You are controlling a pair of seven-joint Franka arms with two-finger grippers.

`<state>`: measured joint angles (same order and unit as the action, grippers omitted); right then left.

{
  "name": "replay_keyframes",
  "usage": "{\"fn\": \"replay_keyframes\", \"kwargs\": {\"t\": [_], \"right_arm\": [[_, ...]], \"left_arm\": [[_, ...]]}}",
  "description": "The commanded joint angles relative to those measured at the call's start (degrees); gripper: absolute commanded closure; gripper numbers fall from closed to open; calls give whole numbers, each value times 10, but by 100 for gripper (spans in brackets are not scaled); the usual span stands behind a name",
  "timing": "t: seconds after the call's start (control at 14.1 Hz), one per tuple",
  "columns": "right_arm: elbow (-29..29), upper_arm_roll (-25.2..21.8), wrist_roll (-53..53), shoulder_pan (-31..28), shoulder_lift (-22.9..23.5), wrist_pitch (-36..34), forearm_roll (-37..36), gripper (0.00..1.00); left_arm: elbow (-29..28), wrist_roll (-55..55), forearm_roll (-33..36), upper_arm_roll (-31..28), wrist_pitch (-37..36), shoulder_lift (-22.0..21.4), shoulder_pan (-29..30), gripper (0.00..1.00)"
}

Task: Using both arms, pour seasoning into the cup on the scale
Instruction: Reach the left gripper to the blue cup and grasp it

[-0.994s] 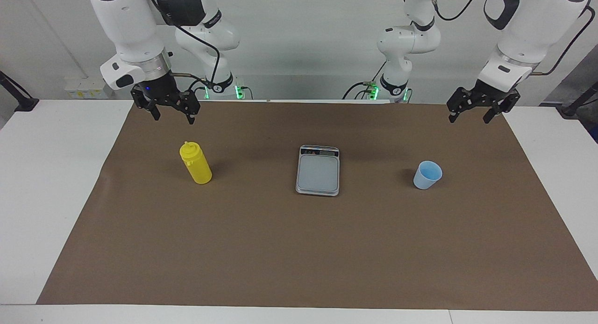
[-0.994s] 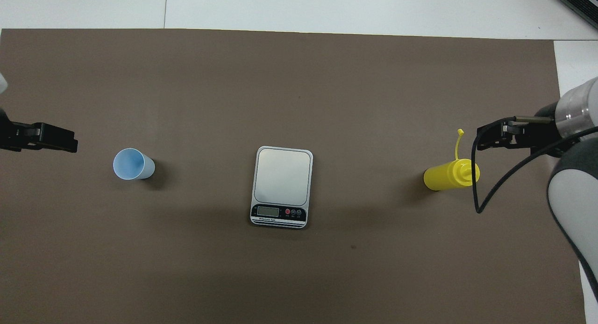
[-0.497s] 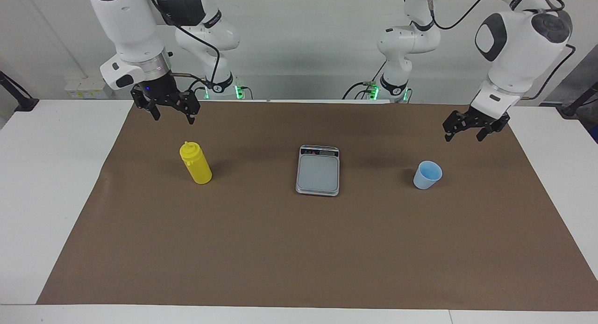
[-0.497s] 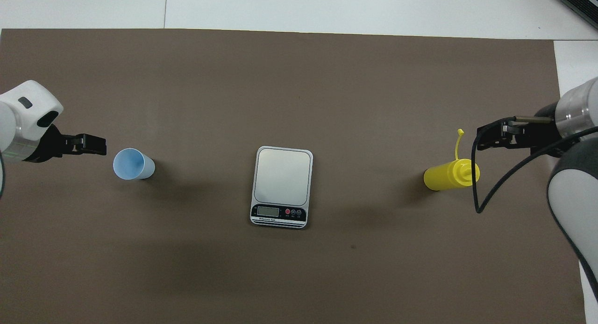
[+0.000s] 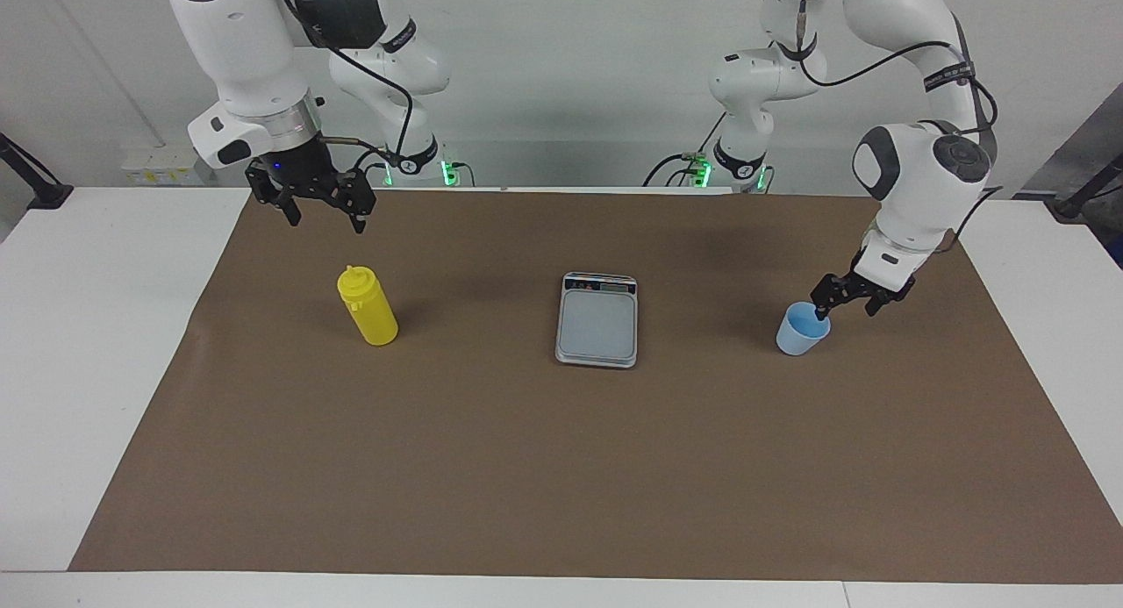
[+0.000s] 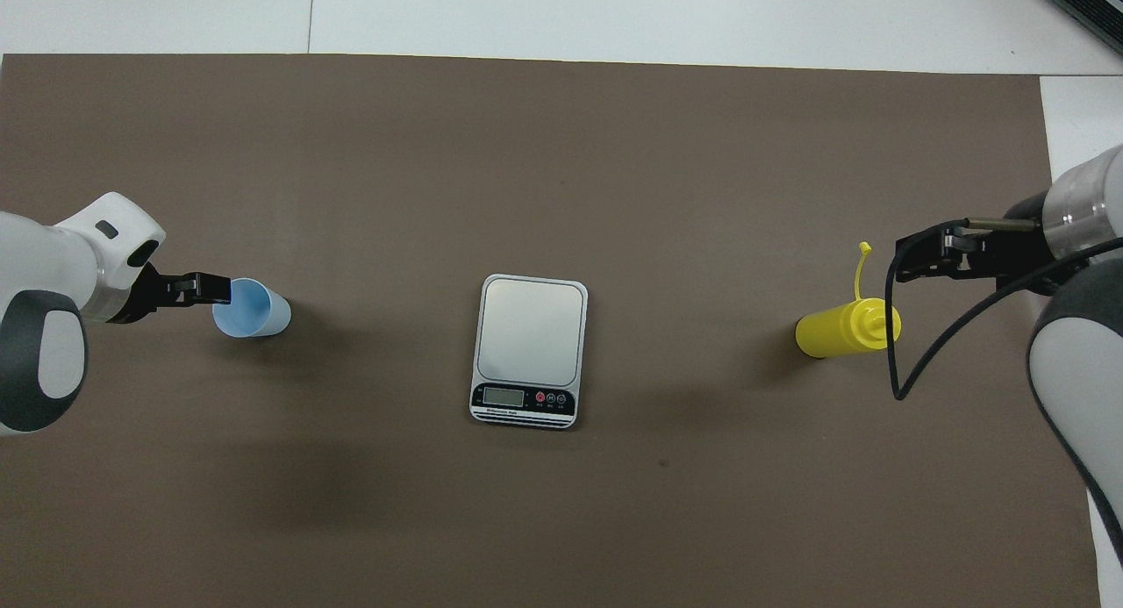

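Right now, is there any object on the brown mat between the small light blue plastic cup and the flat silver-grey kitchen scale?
Nothing visible does. Only bare brown mat lies between the small light blue plastic cup and the flat silver-grey kitchen scale. The yellow squeeze bottle stands toward the right arm's end.

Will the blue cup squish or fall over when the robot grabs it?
The cup looks thin and empty, so probably light and squashy. It narrows toward the bottom, so a nudge from the left hand at its rim might tip it.
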<state>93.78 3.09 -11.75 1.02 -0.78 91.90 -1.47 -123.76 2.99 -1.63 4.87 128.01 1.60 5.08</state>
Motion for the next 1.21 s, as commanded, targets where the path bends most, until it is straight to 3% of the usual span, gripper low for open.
{"fn": "replay_keyframes", "kwargs": {"t": [0.0, 0.36, 0.43, 0.57, 0.78, 1.14], "right_arm": [[5, 1, 10, -6, -7, -5, 2, 0], [6, 1, 9, -6, -7, -5, 2, 0], [6, 1, 10, -6, -7, -5, 2, 0], [6, 1, 10, -6, -7, -5, 2, 0], [5, 1, 10, -6, -7, -5, 2, 0], [6, 1, 9, -6, -7, -5, 2, 0]], "left_arm": [[-24, 20, -14, 2, 29, 1, 0, 0], [-53, 31, -41, 2, 73, 15, -2, 0], [-53, 31, -42, 2, 78, 21, -3, 5], [-55, 28, -42, 2, 80, 23, -3, 47], [-57, 23, -42, 2, 79, 23, -4, 100], [-23, 5, -42, 3, 38, 30, -5, 100]]}}
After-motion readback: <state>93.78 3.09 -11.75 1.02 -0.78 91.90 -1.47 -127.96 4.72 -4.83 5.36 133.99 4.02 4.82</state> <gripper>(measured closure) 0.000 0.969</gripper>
